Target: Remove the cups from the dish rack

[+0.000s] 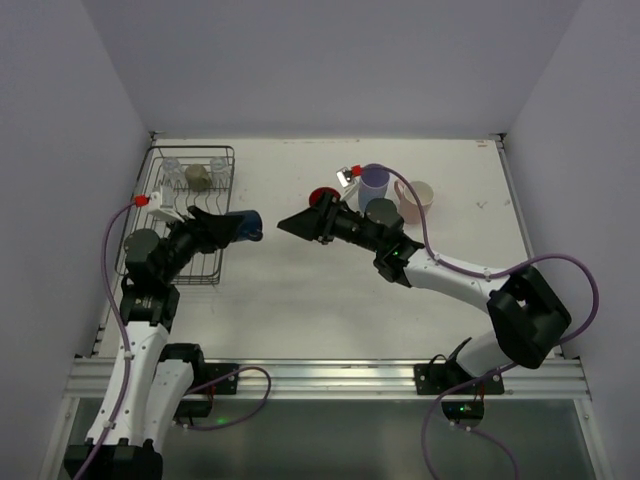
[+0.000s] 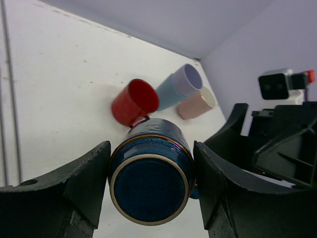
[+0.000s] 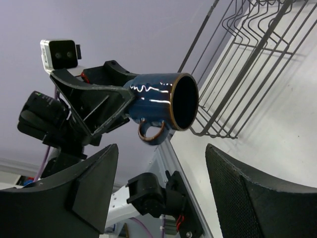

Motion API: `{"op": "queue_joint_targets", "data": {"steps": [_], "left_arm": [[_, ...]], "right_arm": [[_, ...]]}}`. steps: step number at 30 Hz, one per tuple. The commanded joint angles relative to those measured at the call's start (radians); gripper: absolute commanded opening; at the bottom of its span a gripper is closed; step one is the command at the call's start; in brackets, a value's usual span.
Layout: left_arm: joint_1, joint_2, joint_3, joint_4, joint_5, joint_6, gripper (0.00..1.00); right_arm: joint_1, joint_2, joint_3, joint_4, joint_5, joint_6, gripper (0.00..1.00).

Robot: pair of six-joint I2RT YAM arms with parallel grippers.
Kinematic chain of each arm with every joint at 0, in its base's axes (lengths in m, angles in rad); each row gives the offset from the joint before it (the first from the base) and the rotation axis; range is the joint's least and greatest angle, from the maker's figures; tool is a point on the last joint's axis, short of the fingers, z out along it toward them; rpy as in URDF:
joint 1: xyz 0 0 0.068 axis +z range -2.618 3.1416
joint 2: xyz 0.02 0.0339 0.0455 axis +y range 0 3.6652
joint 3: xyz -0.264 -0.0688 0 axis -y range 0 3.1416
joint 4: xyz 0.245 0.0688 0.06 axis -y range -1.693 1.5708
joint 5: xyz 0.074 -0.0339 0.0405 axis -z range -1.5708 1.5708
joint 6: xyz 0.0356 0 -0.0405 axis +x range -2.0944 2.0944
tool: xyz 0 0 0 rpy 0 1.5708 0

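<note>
The left fingers [image 1: 232, 226] are clamped on the base end of the dark blue cup [image 2: 151, 183], one on each side. The cup lies sideways in the air just past the right side of the dish rack [image 1: 190, 150], with its handle pointing to the front. Its mouth faces the right fingers [image 1: 300, 222], which are spread wide, hold nothing and stand a little apart from it. Behind them on the counter [image 1: 300, 300], a red mug [image 1: 322, 197], a lavender tumbler [image 1: 373, 182] and a pink mug [image 1: 415, 198] are clustered.
</note>
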Motion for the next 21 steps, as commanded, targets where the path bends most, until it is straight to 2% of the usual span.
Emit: {"op": "queue_joint_targets", "data": {"steps": [1, 6, 15, 19, 21], "left_arm": [[-0.030, 0.003, -0.041, 0.318, 0.193, -0.166, 0.03], [-0.038, 0.003, -0.099, 0.439, 0.255, -0.254, 0.01], [-0.082, 0.001, -0.145, 0.570, 0.270, -0.354, 0.01], [-0.133, 0.029, -0.150, 0.585, 0.253, -0.346, 0.02], [-0.158, 0.035, -0.156, 0.593, 0.235, -0.351, 0.06]], "right_arm": [[0.004, -0.017, 0.000, 0.126, 0.022, 0.049, 0.73], [0.008, -0.005, 0.009, 0.178, -0.032, 0.077, 0.72], [0.016, 0.026, 0.040, 0.295, -0.150, 0.176, 0.67], [0.022, 0.023, 0.043, 0.324, -0.161, 0.186, 0.52], [0.024, 0.028, 0.043, 0.345, -0.165, 0.199, 0.44]]}}
